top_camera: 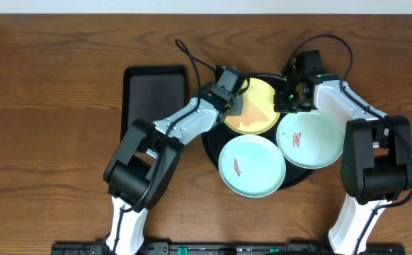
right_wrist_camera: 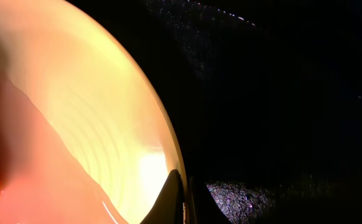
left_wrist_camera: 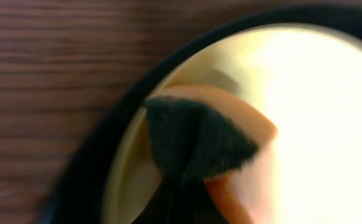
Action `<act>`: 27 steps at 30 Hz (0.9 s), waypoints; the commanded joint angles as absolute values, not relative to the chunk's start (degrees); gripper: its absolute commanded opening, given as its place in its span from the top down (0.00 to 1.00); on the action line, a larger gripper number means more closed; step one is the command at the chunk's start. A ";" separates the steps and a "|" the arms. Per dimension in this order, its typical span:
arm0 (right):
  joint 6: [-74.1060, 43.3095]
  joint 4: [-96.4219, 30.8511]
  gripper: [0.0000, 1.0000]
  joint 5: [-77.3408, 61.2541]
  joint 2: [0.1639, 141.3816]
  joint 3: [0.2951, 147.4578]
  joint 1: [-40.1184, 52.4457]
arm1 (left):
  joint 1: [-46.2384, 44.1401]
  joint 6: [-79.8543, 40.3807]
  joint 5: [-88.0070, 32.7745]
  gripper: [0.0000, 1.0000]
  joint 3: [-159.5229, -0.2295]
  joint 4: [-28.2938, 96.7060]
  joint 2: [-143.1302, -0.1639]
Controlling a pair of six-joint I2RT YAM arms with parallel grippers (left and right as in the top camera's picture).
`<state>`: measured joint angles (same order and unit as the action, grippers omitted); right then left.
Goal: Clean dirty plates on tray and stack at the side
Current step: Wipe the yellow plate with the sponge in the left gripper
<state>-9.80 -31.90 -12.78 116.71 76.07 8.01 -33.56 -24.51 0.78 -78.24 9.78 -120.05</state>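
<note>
The round black tray [top_camera: 209,145] holds three plates. The pale yellow plate [top_camera: 259,106] lies at its back. Two mint-blue plates, each with a red smear, lie in front [top_camera: 252,166] and at the right [top_camera: 310,138]. My left gripper [top_camera: 234,105] is over the yellow plate's left edge, shut on a dark fuzzy wiping pad [left_wrist_camera: 193,140] that presses on the plate [left_wrist_camera: 318,124] beside the tray rim [left_wrist_camera: 100,168]. My right gripper [top_camera: 285,99] is shut on the yellow plate's right rim. The right wrist view shows a finger on each side [right_wrist_camera: 182,193] of the plate [right_wrist_camera: 94,112] over the tray [right_wrist_camera: 280,93].
A smaller rectangular black tray [top_camera: 155,95] lies on the wooden table left of the round tray, next to my left arm. The right mint-blue plate overhangs the round tray's right rim under my right arm.
</note>
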 commanded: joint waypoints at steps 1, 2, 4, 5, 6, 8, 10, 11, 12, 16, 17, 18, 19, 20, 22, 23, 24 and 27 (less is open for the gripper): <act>-8.47 -32.64 0.99 -9.21 117.23 75.64 8.47 | -34.74 -35.86 -12.95 0.93 -77.60 4.51 -122.69; -8.47 -32.67 0.99 -9.21 117.23 75.64 8.47 | -35.31 -36.86 -13.98 0.92 -77.60 3.29 -123.15; -8.47 -32.69 0.99 -9.23 117.23 75.64 8.47 | -36.64 -38.28 -15.07 0.92 -77.60 1.54 -124.11; -8.49 -32.67 0.99 -9.23 117.23 75.64 8.47 | -37.41 -38.48 -15.03 0.93 -77.60 1.52 -124.44; -8.49 -32.67 0.99 -9.23 117.23 75.64 8.47 | -37.89 -38.44 -14.96 0.92 -77.60 1.61 -124.86; -8.49 -32.69 0.99 -9.26 117.23 75.64 8.47 | -38.37 -38.41 -14.96 0.93 -77.60 1.69 -125.27; -8.49 -32.75 0.99 -9.26 117.23 75.64 8.47 | -38.15 -37.50 -13.82 0.93 -77.62 2.17 -125.25; -8.49 -32.80 0.99 -9.26 117.23 75.64 8.47 | -37.67 -35.99 -13.34 0.92 -77.67 2.52 -125.14; -8.49 -32.82 0.99 -9.26 117.23 75.66 8.47 | -37.04 -34.46 -12.99 0.93 -77.71 3.07 -125.10; -8.49 -33.04 0.99 -9.26 117.23 75.64 8.47 | -34.33 -28.80 -7.94 0.93 -79.11 12.40 -125.03; -8.49 -33.04 0.99 -9.26 117.23 75.66 8.47 | -33.87 -27.53 -5.69 0.93 -79.55 14.96 -125.03; -8.49 -33.04 0.99 -9.26 117.23 75.64 8.47 | -33.47 -26.33 -3.31 0.92 -79.96 17.26 -125.03; -8.49 -33.04 0.99 -9.26 117.23 75.64 8.47 | -33.04 -24.58 -0.21 0.93 -80.66 20.14 -124.97; -8.51 -33.04 0.99 -9.28 117.23 75.64 8.47 | -32.77 -23.49 2.44 0.93 -81.34 22.35 -124.97; -8.51 -33.08 0.99 -9.28 117.23 75.64 8.47 | -32.53 -22.68 8.03 0.93 -83.57 27.14 -124.90; -8.51 -33.15 0.99 -9.32 117.23 75.64 8.47 | -32.53 -22.70 10.57 0.93 -85.01 29.39 -124.84; -8.51 -33.19 0.99 -9.34 117.23 75.64 8.47 | -32.53 -22.70 11.77 0.93 -85.78 30.33 -124.81; -8.51 -33.30 0.99 -9.47 117.23 75.64 8.47 | -32.53 -22.72 15.55 0.92 -90.04 34.57 -124.62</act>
<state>-9.80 -32.08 -12.51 116.64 76.09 8.01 -33.95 -25.17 3.11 -87.83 31.09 -122.52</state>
